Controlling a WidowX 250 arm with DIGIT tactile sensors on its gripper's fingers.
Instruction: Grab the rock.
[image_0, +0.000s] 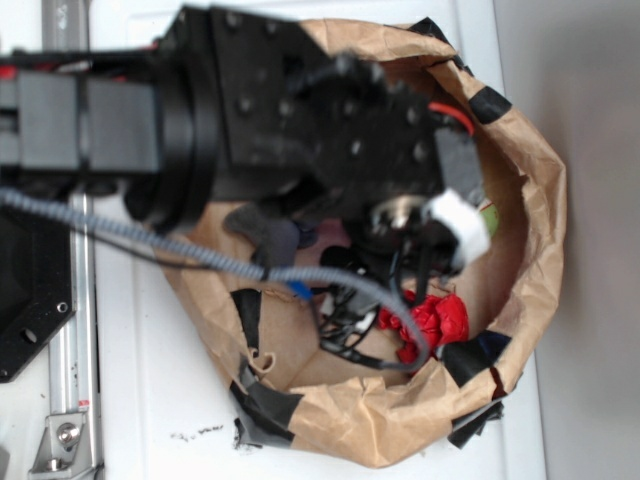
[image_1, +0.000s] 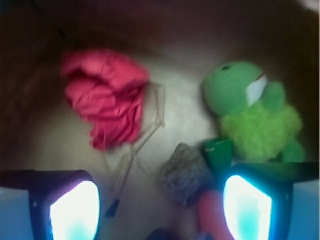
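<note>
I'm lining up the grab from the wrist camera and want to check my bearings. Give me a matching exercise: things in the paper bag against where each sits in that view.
Things:
1. small dark grey-brown rough rock
2. crumpled red paper-like ball
3. green plush toy
4. open gripper

Places in the wrist view:
A. upper left
B. bottom edge, one bright finger at each lower corner
C. right side, beyond the right finger
D. low centre, between the fingers, nearer the right one

Pairs: 1-D, 2-A, 3-C, 4-B
</note>
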